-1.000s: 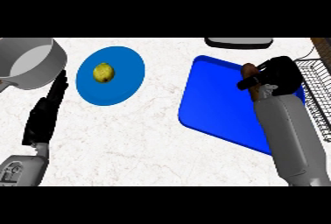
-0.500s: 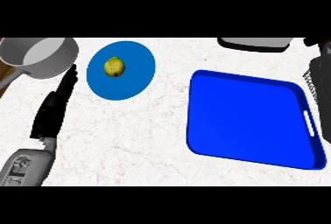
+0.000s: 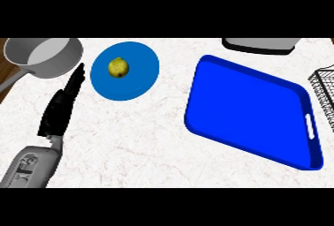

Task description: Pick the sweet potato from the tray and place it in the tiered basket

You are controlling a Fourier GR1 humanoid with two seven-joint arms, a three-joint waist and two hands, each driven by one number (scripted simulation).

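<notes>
While the left hand (image 3: pixel 60 108) lies at the far left of the tabletop (image 3: pixel 150 141), fingers straight and holding nothing, a grey pot (image 3: pixel 42 55) sits just above it. Next comes a blue plate (image 3: pixel 140 81) with a small yellow fruit (image 3: pixel 118 67) (lemon, maybe), then the blue tray (image 3: pixel 254 114), then the wire basket (image 3: pixel 324 95) at the right edge. Can't spot the sweet potato anywhere.

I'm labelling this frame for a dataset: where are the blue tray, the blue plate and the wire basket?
blue tray (image 3: pixel 248 110), head view, middle of its bare floor.
blue plate (image 3: pixel 135 84), head view, bare surface toward its lower rim.
wire basket (image 3: pixel 325 92), head view, wire wall at the right edge.
</notes>
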